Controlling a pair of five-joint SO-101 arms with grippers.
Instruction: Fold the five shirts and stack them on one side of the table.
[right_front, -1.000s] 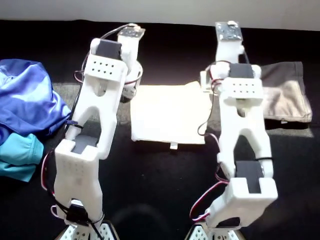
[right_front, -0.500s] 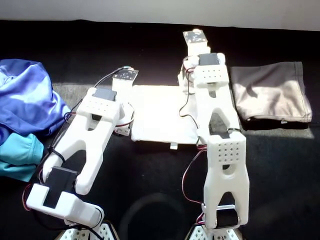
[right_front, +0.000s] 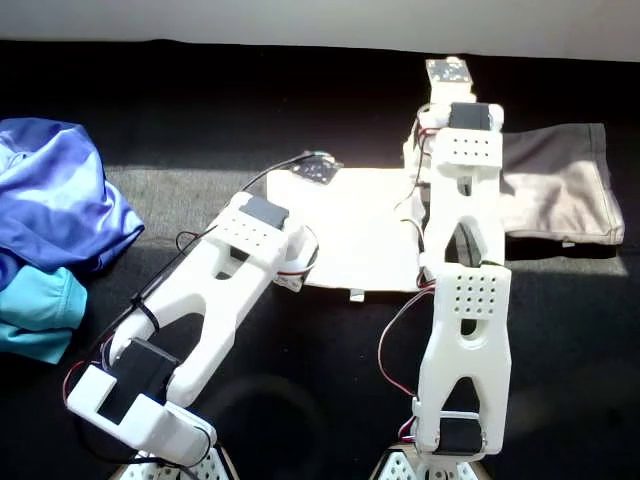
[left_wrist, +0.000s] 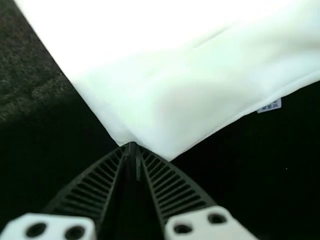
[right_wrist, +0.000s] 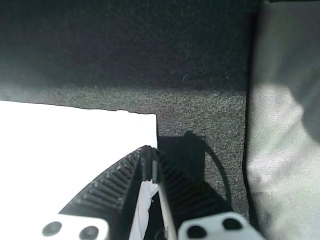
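Note:
A folded white shirt (right_front: 365, 225) lies flat in the middle of the black table. My left gripper (left_wrist: 131, 146) is shut on its front left corner (right_front: 296, 282); a small label (left_wrist: 270, 105) hangs off the shirt's front edge. My right gripper (right_wrist: 149, 152) is shut on the white shirt (right_wrist: 70, 135) just inside its back right corner (right_front: 412, 172), with white cloth showing between the fingers. A folded grey shirt (right_front: 555, 185) lies just right of it, also seen as the grey cloth (right_wrist: 285, 125) in the right wrist view.
A crumpled blue shirt (right_front: 55, 190) and a teal shirt (right_front: 35, 312) lie piled at the left edge. A narrow strip of black table (right_wrist: 200, 105) separates the white and grey shirts. The front of the table (right_front: 300, 380) is bare black cloth between the arm bases.
Both arms came down onto the white shirt and then shifted right. The white shirt slid right with them, closer to the grey shirt.

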